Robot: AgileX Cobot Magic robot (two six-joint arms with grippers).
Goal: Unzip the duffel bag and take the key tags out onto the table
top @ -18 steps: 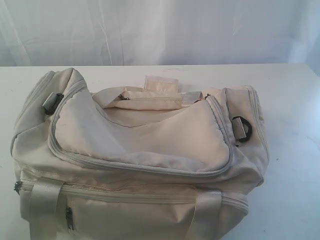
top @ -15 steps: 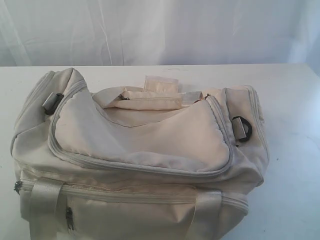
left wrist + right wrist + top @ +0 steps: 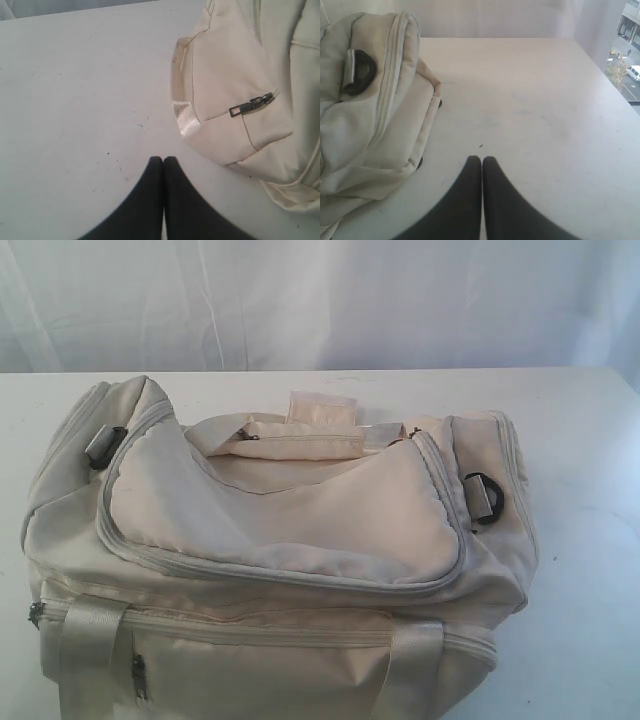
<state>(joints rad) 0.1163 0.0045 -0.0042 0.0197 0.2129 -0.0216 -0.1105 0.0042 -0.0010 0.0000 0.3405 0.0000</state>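
The duffel bag (image 3: 280,530) lies on the table (image 3: 590,460), filling the middle and left of my exterior view, a pale zipper (image 3: 280,575) curving round its top flap. Only the wrist cameras show me the claws. My left gripper (image 3: 163,161) hangs over bare tabletop near one end of the bag, jaws pressed together and holding nothing. Its camera catches a dark zipper pull (image 3: 251,104) close up. My right gripper (image 3: 482,160), likewise closed and empty, sits off the other end, where a black D-ring (image 3: 360,72) shows.
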